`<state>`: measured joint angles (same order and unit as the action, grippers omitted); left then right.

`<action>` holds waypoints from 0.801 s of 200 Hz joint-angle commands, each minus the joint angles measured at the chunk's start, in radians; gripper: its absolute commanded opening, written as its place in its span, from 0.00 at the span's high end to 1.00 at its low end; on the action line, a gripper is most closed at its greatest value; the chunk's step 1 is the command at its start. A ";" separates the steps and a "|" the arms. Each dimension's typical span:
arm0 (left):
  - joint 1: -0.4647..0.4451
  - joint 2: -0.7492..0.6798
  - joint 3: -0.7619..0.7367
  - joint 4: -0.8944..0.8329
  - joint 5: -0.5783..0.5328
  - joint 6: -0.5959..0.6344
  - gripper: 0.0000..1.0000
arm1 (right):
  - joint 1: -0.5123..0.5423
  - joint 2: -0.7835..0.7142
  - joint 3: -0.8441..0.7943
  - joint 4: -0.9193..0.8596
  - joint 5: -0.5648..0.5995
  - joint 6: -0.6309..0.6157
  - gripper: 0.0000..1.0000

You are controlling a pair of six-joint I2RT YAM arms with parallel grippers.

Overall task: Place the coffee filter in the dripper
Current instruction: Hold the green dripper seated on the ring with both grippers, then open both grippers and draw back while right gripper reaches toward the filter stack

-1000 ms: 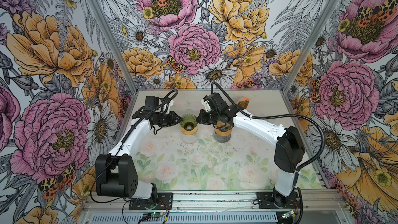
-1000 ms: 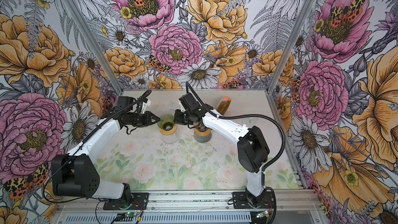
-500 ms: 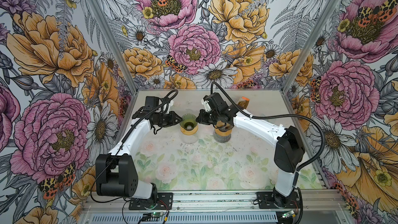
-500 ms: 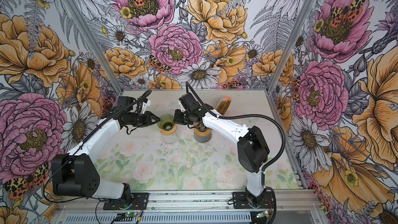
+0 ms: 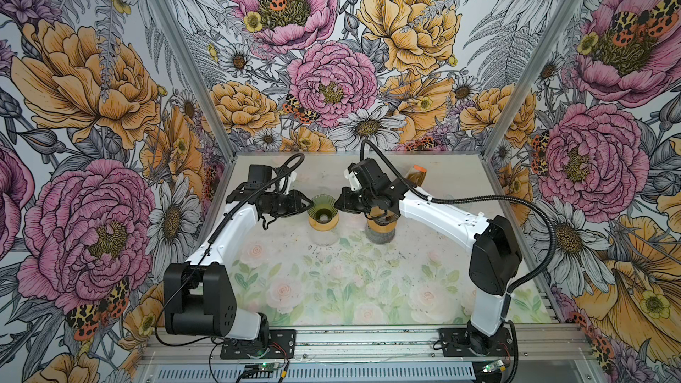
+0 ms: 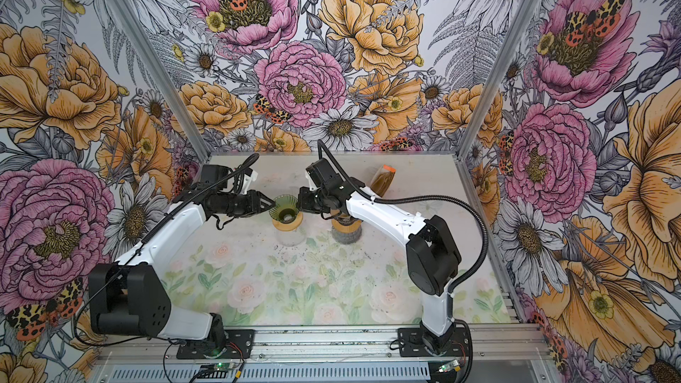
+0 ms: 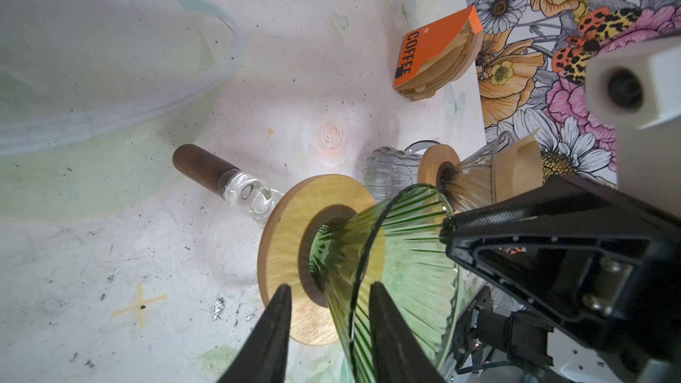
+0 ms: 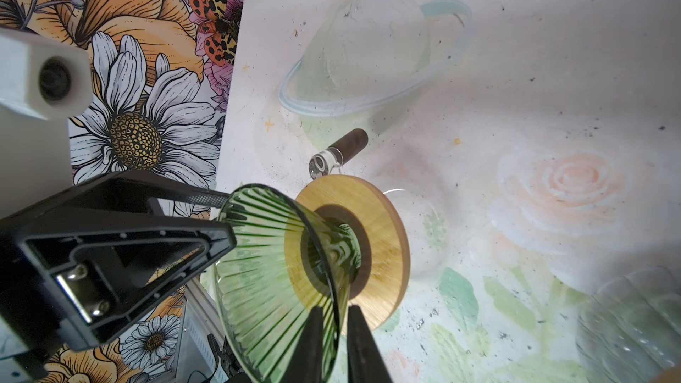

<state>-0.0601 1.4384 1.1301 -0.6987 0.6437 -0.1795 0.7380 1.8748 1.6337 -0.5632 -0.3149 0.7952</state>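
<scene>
Left end effector (image 7: 329,289) stands released astride the green dripper (image 5: 323,208) rim; right end effector (image 8: 335,309) straddles the opposite rim narrowly, perhaps pinching, though I cannot tell. It stands mid-way on the speckled, rose-printed surface (image 5: 331,289); the coffee filter pack (image 7: 435,57) lies near the flowered back wall (image 5: 331,68).

My green ribbed glass dripper (image 5: 323,210), wooden-collared, stands upright and empty on a clear server (image 5: 324,235). My brown coffee filters (image 7: 447,68) lie well apart under an orange label.

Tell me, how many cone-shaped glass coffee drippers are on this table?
2. The green dripper sits on a glass jug mid-table; the clear dripper, with a brown paper filter inside, stands beside it. Others could hide behind the arms.
</scene>
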 commanded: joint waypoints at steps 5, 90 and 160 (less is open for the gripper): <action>0.012 -0.037 0.012 0.009 -0.007 0.018 0.57 | -0.014 -0.027 0.019 0.011 0.010 -0.025 0.82; -0.059 -0.226 -0.035 0.042 -0.056 -0.049 0.01 | -0.065 -0.243 -0.106 0.000 0.037 -0.222 0.69; -0.338 -0.299 0.010 0.105 -0.226 -0.157 0.01 | -0.208 -0.415 -0.184 -0.107 0.168 -0.297 0.66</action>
<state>-0.3092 1.1786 1.1122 -0.6643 0.5365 -0.2649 0.5919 1.5204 1.4822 -0.6178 -0.2111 0.5373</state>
